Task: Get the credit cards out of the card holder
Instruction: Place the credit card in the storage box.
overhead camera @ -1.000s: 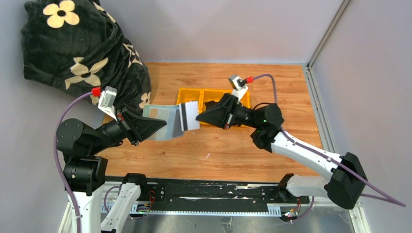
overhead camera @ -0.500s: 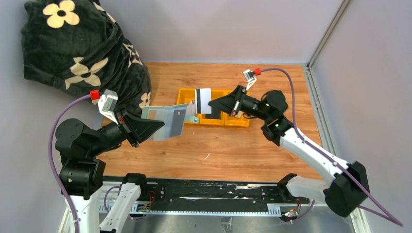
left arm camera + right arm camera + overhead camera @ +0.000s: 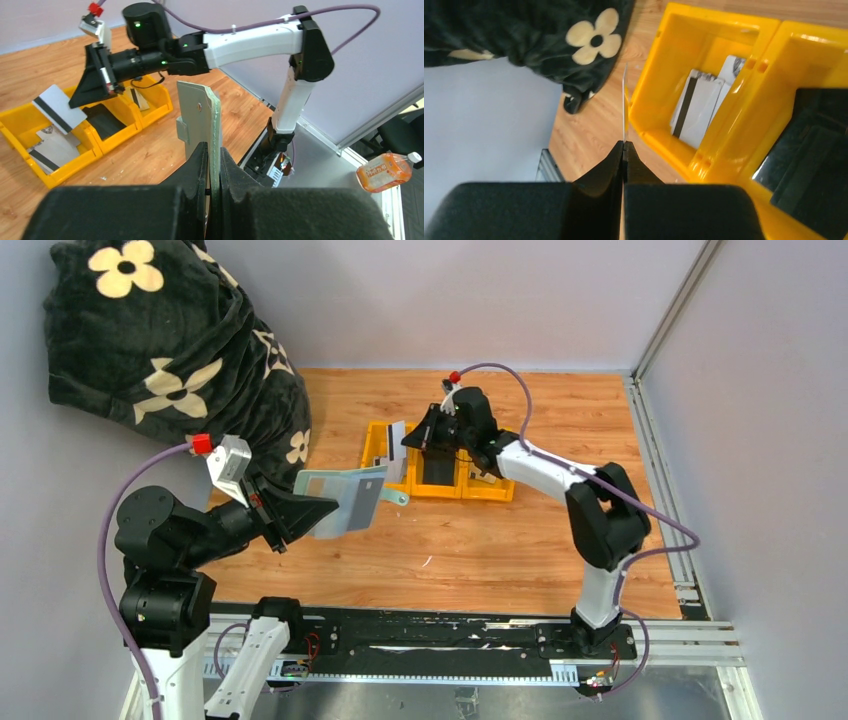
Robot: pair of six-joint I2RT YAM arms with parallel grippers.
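The sage-green card holder [image 3: 200, 120] stands upright, clamped between our left fingers [image 3: 194, 167]. A white, dark-striped credit card [image 3: 59, 107] juts from our right fingers [image 3: 599, 174], pinched by one edge; more striped cards [image 3: 698, 106] lie beyond their tips.

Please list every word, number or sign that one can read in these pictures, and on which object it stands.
No text can be read.
Orange bottle: label print too blurred.
Held card, card holder: no lettering visible.
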